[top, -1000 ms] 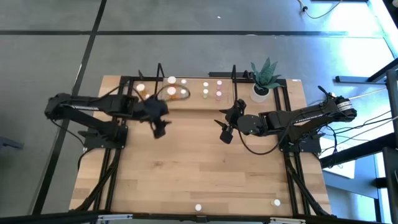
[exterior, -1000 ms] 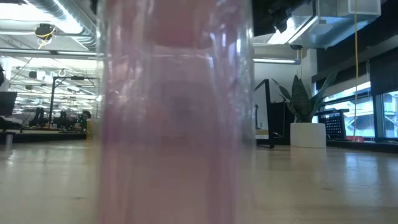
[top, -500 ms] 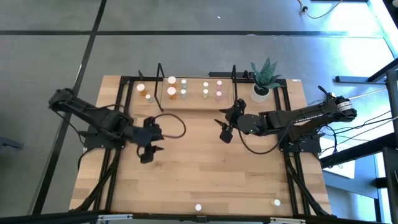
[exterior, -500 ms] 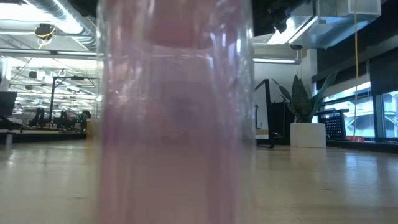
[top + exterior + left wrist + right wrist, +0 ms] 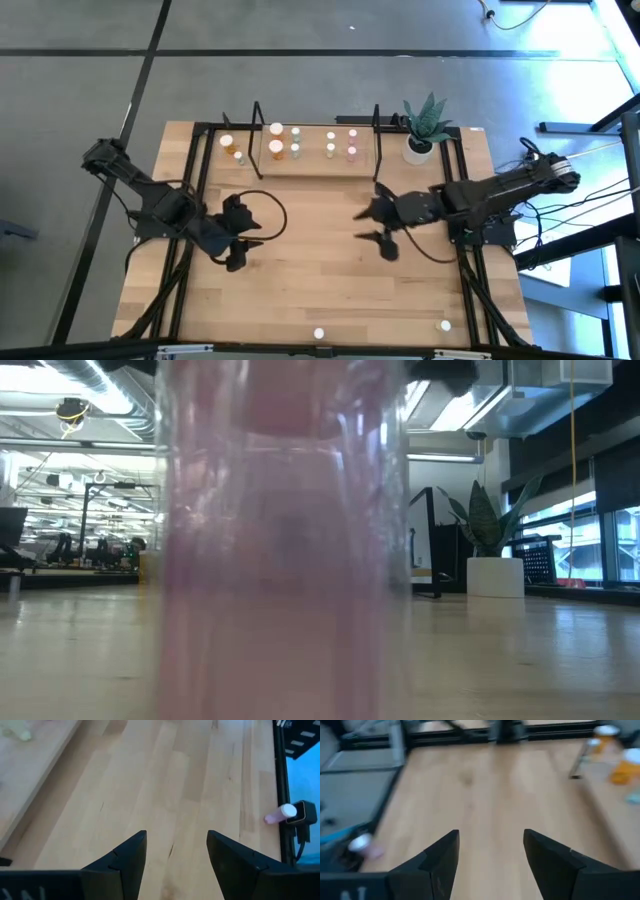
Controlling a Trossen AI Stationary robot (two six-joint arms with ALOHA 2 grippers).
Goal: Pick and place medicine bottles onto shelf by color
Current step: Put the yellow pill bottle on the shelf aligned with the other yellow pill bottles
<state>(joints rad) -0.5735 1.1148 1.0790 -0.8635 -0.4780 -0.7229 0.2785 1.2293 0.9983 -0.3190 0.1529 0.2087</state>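
Note:
The shelf stands at the table's far edge, and several white-capped medicine bottles stand on its board: orange ones at the left, green and pink ones at the right. One pink bottle stands at the near edge and fills the low view. It also shows in the left wrist view. Another bottle stands near-right. My left gripper hangs open over the table's left middle, with nothing between its fingers. My right gripper hangs open and empty right of centre.
A potted plant stands at the far right beside the shelf. Black frame rails run along the table's left and right sides. Bare wooden tabletop lies between and in front of the two grippers.
My left gripper has drawn away from the shelf toward the table's near and left edges, turning as it went, and stays open. My right gripper has swung toward the near edge and turned, still open. The bottles have kept their places.

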